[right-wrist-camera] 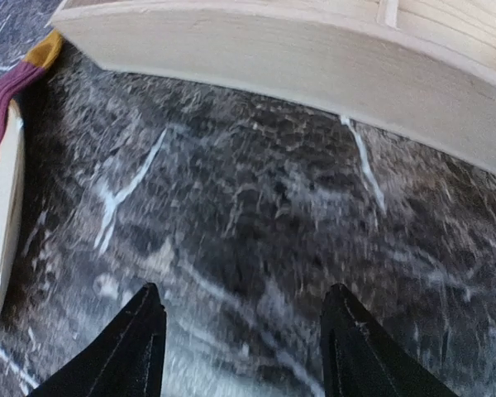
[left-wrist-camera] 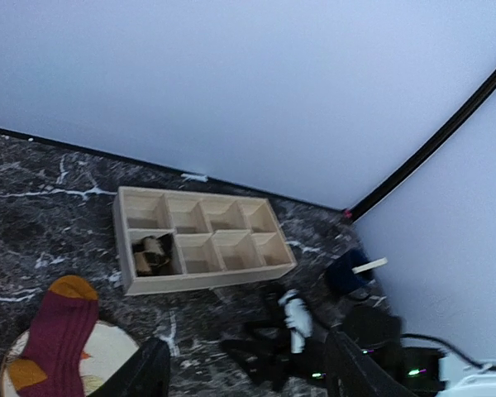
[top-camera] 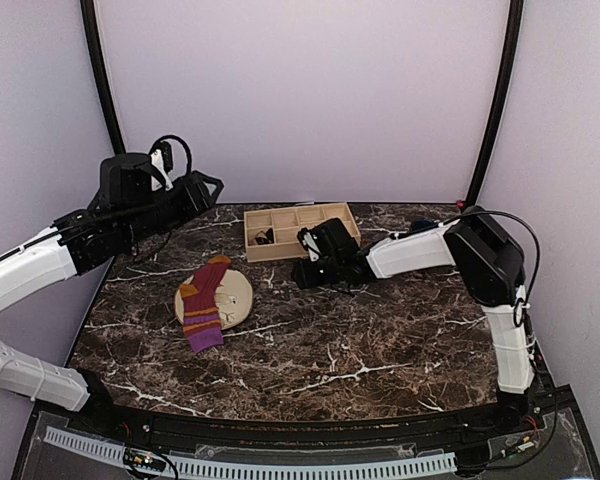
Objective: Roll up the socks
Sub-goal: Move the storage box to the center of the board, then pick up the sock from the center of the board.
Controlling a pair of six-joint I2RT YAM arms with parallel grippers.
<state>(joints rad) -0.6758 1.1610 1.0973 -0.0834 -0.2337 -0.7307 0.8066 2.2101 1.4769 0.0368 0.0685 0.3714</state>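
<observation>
purple sock (top-camera: 205, 305) lies left of the released right gripper (right-wrist-camera: 246, 347); left gripper (left-wrist-camera: 248, 368), also released, should pinch one end squarely.

The sock (top-camera: 206, 305) is showing purple-pink with orange stripes (one end is orange too). The plate (top-camera: 238, 292) is looking pale beige. The table (top-camera: 380, 350) is showing dark brown-black stone with white wiggly lines. The box (left-wrist-camera: 207, 279) is looking light wood-yellow, the other sock (left-wrist-camera: 153, 253) black and tan.
</observation>
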